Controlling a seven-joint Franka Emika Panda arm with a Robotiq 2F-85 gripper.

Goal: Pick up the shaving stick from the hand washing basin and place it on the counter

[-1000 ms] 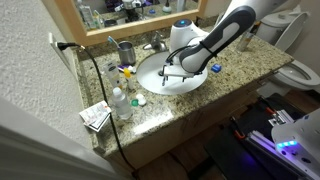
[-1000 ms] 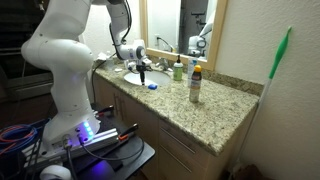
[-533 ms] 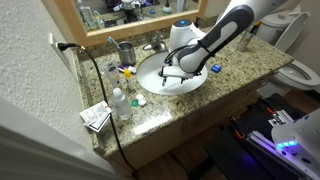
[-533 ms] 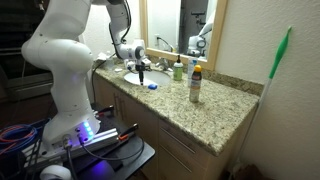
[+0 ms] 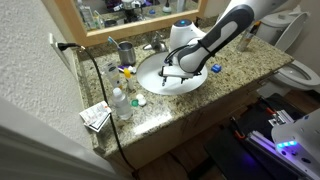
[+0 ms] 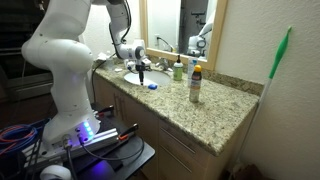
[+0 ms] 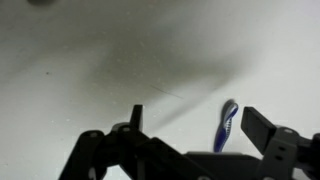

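Claw (image 7: 192, 114) is spread wide and low inside the white basin (image 5: 150, 64) — it pinches nothing. The razor (image 7: 227, 126), blue-handled, lies on the basin floor between the fingers, nearer the right one in the wrist view — whether they touch, cannot tell. The granite tabletop (image 5: 240, 58) surrounds the basin; a bottle (image 6: 195, 84) stands on it, well apart.

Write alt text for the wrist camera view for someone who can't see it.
A slim blue and white shaving stick lies on the smooth white basin, between the open fingers of the black gripper and nearer the finger on the picture's right. The gripper has not closed on it.
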